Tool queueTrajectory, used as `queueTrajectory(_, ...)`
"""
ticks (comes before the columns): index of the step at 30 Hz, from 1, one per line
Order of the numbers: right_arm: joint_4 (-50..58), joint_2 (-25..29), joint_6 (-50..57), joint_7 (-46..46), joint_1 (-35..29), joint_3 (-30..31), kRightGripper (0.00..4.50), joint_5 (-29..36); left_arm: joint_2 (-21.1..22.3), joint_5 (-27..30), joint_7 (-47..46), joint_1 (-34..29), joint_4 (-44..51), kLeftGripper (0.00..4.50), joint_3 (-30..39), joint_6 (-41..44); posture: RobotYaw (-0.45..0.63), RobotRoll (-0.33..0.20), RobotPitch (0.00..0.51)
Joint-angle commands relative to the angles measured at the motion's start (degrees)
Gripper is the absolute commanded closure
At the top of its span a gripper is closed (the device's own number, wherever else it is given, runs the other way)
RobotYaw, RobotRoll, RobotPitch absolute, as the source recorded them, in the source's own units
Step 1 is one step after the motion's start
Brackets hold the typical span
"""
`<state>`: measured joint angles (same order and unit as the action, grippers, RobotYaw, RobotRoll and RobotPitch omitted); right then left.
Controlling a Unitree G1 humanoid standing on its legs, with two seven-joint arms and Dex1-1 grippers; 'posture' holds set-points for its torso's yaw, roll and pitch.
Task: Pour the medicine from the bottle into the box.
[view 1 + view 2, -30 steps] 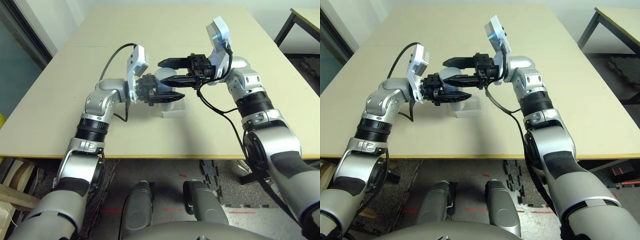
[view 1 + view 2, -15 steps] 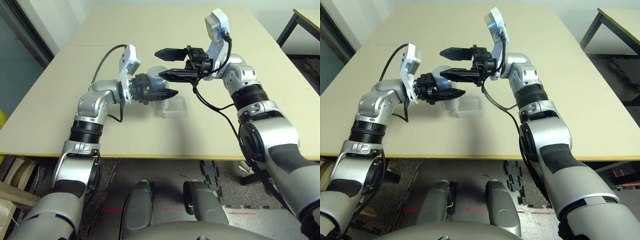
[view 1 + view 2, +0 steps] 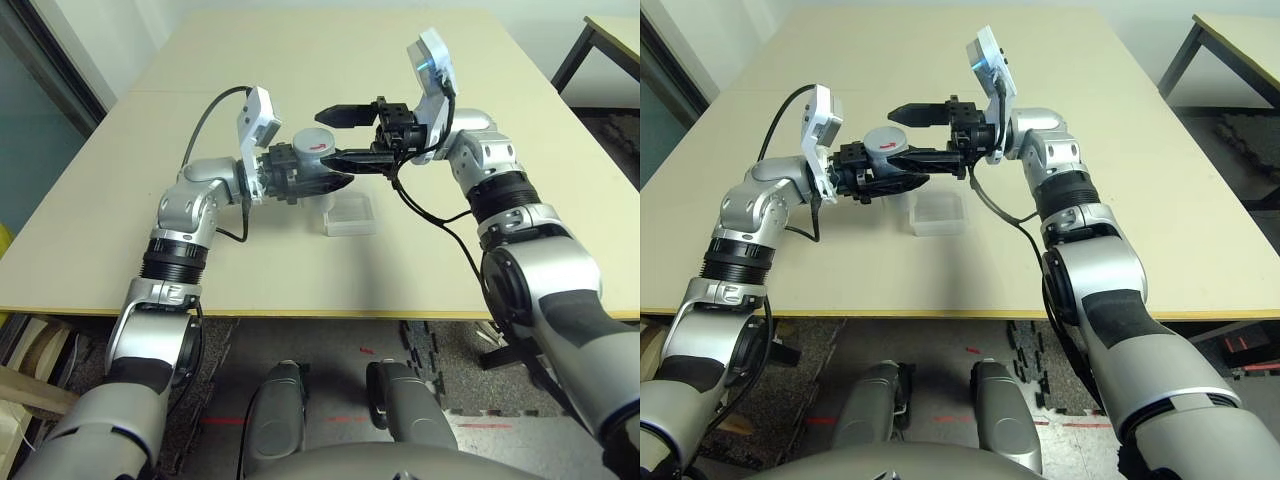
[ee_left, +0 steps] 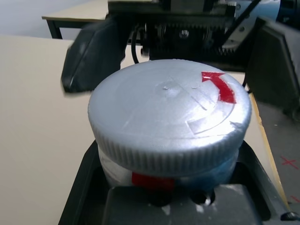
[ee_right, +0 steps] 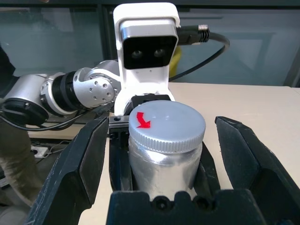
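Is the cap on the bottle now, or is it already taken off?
On. The grey cap with its red mark sits on the bottle, which the left gripper holds; the right gripper stands open around the cap.

Your left gripper [image 3: 322, 182] holds the bottle [image 3: 312, 158] above the counter [image 3: 235, 260], fingers tight on its sides. The grey cap [image 3: 317, 142] with its red mark is on top. Your right gripper [image 3: 340, 137] faces it, one finger on each side of the cap. The clear box [image 3: 349, 215] sits just below.
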<state>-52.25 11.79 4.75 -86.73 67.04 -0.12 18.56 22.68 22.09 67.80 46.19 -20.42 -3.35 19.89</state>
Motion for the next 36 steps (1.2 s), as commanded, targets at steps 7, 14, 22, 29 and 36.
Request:
queueTrajectory(7, 0.0, -1.8, -1.2, 3.0, 0.7, 0.6, 0.00, -2.3, -0.8, -1.8, 0.1, 0.2, -1.2, 1.78, -1.3, -1.9, -0.05, 0.000, 0.102)
queueTrajectory(14, -1.2, -2.7, -1.9, 4.8, 1.3, 0.6, 0.00, -3.3, -0.9, -2.1, 0.1, 0.0, -1.1, 1.78, -1.2, -2.1, -0.04, 0.000, 0.099)
queueTrajectory(22, -4.4, -2.6, -2.7, 8.6, 2.5, -0.4, 0.00, -4.6, -0.6, -1.9, 0.6, -0.6, 0.0, 1.78, -1.2, -1.6, -0.04, 0.000, 0.099)
queueTrajectory(29, -6.8, -0.3, -2.6, 10.0, 2.9, -1.3, 0.00, -5.0, -0.3, -1.5, 0.6, -1.2, 1.0, 1.78, -1.2, -1.0, -0.04, 0.000, 0.104)
queueTrajectory(36, -9.0, 4.9, -0.7, 10.2, 3.2, -3.0, 0.00, -4.4, 0.1, -1.0, 0.5, -1.4, 1.7, 1.78, -1.0, -0.3, -0.03, 0.000, 0.108)
